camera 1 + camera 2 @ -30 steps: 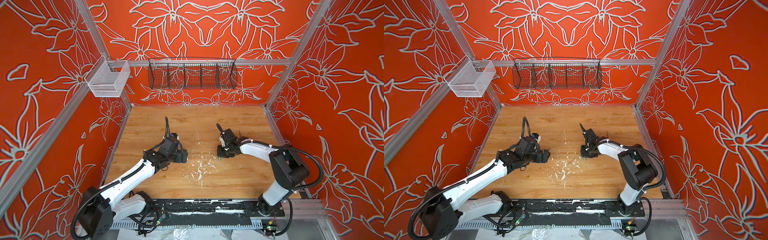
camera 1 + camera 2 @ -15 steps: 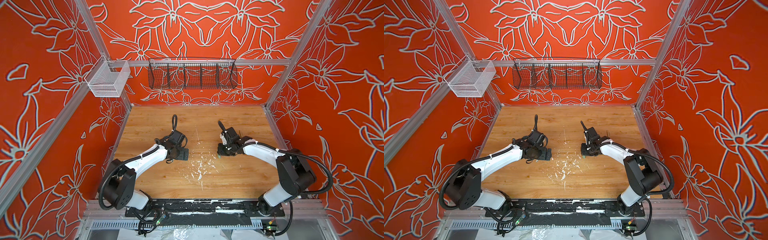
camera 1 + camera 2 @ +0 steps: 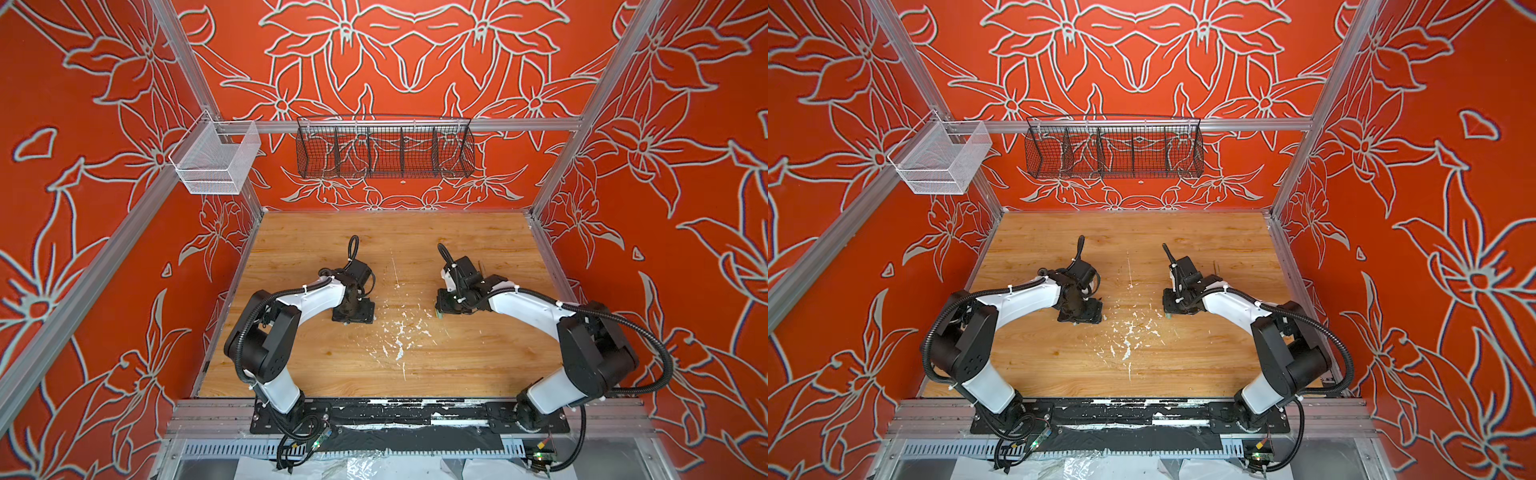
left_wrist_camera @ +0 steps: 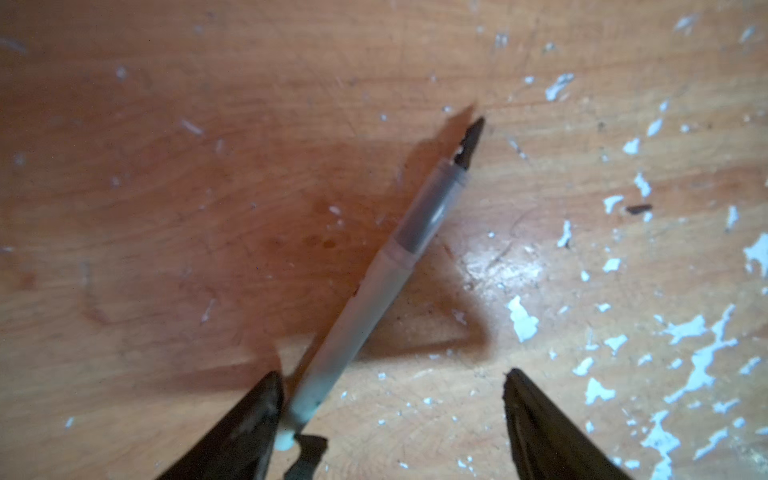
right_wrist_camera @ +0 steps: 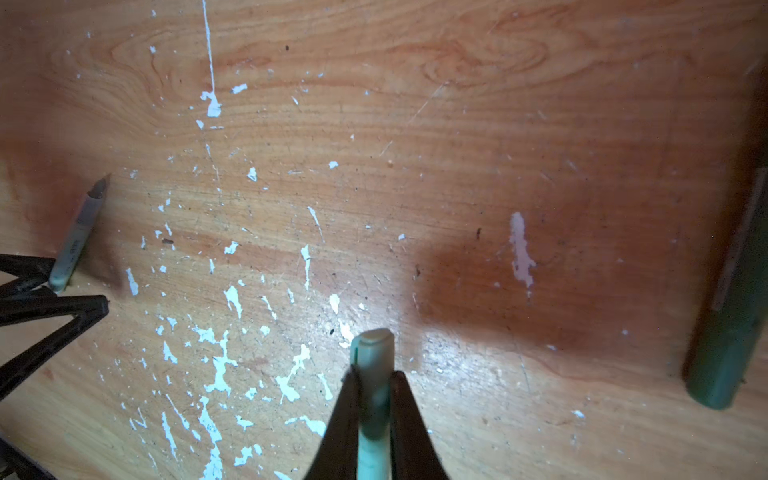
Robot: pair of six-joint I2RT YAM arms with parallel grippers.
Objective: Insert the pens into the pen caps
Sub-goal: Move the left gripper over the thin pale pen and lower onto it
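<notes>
My left fingers (image 4: 241,436) stood spread over the worktop (image 4: 166,145), holding nothing. The pale pen (image 4: 374,286) lay flat between them, off centre: its butt touched 1 finger, the other finger was well apart from it, and its dark nib pointed away from both fingertips. My right fingers (image 5: 405,419) were pressed together on the pale green cap (image 5: 374,349), whose end stuck out just past their tips above the worktop. A dark green pen (image 5: 731,316) lay well off to 1 side of them.

I judged the step in hand to be picking up the pale pen for that cap. The next move called for centring the left fingers about the barrel, closing on it well behind the nib, lifting, then lining the nib up with the cap's mouth. I could not tell whether the cap's protruding end was the open 1, so the right wrist might need turning first.
</notes>
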